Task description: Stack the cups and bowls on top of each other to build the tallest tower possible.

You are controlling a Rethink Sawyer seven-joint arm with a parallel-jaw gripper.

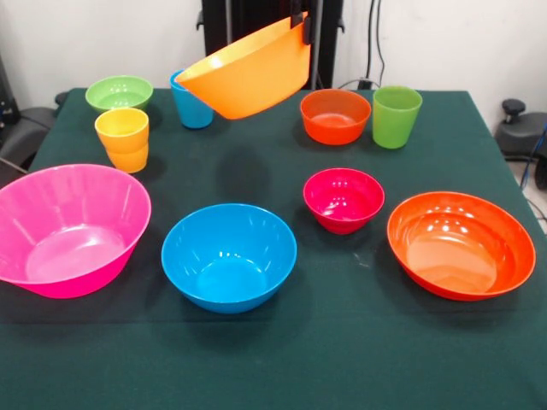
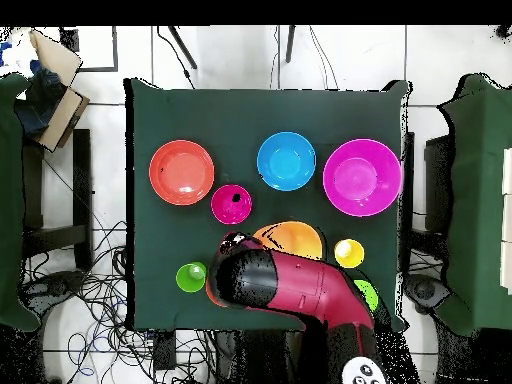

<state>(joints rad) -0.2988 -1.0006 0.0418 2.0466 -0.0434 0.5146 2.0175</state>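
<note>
My gripper [image 1: 303, 30] is shut on the right rim of the big orange bowl [image 1: 248, 73] and holds it tilted in the air above the table's far side. The bowl also shows in the overhead view [image 2: 292, 238]. On the cloth stand the big pink bowl [image 1: 68, 226], medium blue bowl [image 1: 229, 254], small magenta bowl [image 1: 344, 199], wide red-orange bowl [image 1: 460, 243], small orange-red bowl [image 1: 335, 115] and small green bowl [image 1: 119, 92]. The yellow-orange cup [image 1: 122, 139] and green cup [image 1: 396, 116] stand apart. The blue cup [image 1: 190, 102] is partly hidden behind the lifted bowl. No tower shows; each piece stands singly.
The table [image 1: 273, 367] has a dark green cloth with edges on all sides. In the overhead view my red arm [image 2: 300, 288] covers the table's near side. Cables [image 2: 95, 290] lie on the floor and a cardboard box [image 2: 50, 70] sits off the table.
</note>
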